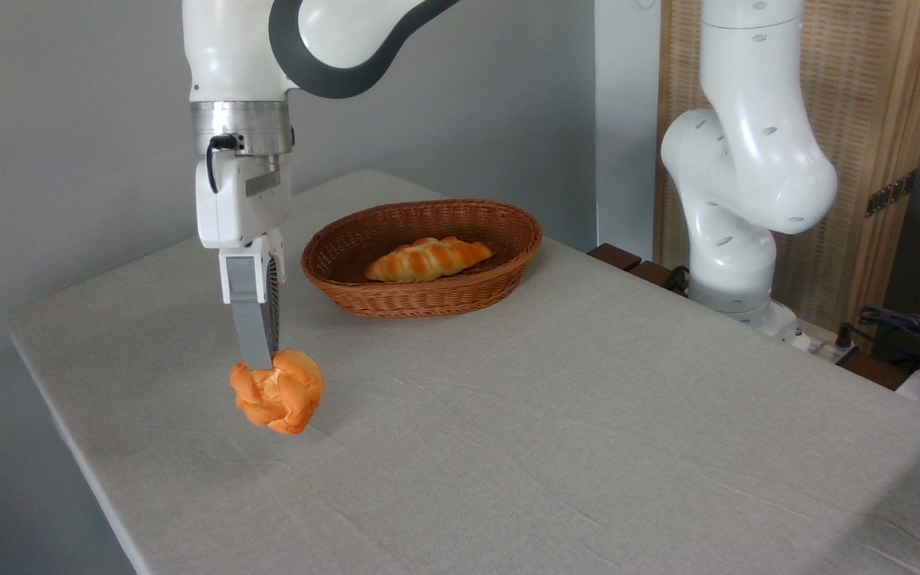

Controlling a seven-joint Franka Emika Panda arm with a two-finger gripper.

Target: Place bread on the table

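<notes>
The bread [278,391], a small round orange bun with a knotted top, hangs tilted at the left-front part of the table [556,431], at or just above the grey-beige cloth. My gripper [260,363] points down at a tilt and is shut on the bun's upper left edge. Whether the bun touches the cloth I cannot tell. Its far side is hidden behind the fingers [251,331].
An oval brown wicker basket [423,257] stands behind and to the right of the gripper, holding a long braided golden loaf [428,259]. The robot's white base [735,231] rises at the right, beyond the table's edge. The table's left edge lies close to the bun.
</notes>
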